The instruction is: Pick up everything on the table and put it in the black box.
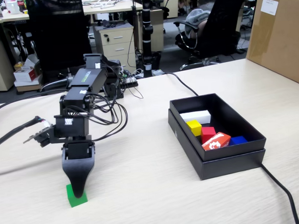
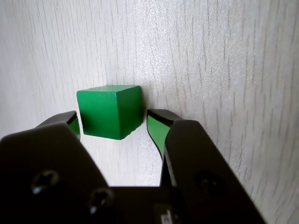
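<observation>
The green cube (image 2: pixel 110 112) rests on the pale wood-grain table (image 2: pixel 224 60), and my gripper (image 2: pixel 113 119) is open around it, one jaw on each side with a thin gap showing at both. In the fixed view the gripper (image 1: pixel 77 190) points straight down at the front left and hides most of the green cube (image 1: pixel 74 199). The black box (image 1: pixel 217 161) stands to the right. Inside it lie the yellow cube (image 1: pixel 193 126) and the red cube (image 1: pixel 207 133).
The box also holds a white block (image 1: pixel 196 116), a red-and-white packet (image 1: pixel 217 140) and a blue piece (image 1: pixel 238 140). A black cable (image 1: pixel 282 193) runs past the box's near corner. A brown carton (image 1: pixel 279 33) stands at the far right.
</observation>
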`<state>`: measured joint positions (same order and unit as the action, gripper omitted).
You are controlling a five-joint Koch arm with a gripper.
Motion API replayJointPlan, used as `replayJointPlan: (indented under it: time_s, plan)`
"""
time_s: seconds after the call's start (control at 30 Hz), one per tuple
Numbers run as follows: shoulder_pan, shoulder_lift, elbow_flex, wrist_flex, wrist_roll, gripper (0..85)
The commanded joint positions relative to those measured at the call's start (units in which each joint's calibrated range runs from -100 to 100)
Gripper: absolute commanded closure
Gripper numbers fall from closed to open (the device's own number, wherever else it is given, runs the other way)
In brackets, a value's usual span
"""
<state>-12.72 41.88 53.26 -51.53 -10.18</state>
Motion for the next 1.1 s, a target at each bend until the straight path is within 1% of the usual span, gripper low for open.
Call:
replayJointPlan:
  time_s: [0.0,0.33,0.37,0.43,0.47,0.67,0.97,1.07]
  plan:
    - [-0.29,-4.99,0.32,-3.29,-0.59,54.8]
    - [-0.54,-9.35,-1.13,-8.04,-0.34,54.0]
    - [-0.63,-9.12,-0.59,-8.04,-0.34,52.5]
    - [-0.63,-8.66,-0.04,-8.04,-0.49,45.2]
    - [-0.63,-8.43,0.05,-8.04,-0.49,43.4]
    - [-0.93,-8.20,0.86,-7.35,-0.49,42.6]
    - [-2.05,-7.28,1.22,-6.22,-1.42,43.9]
    - [-2.05,-7.40,0.95,-6.22,-1.47,55.2]
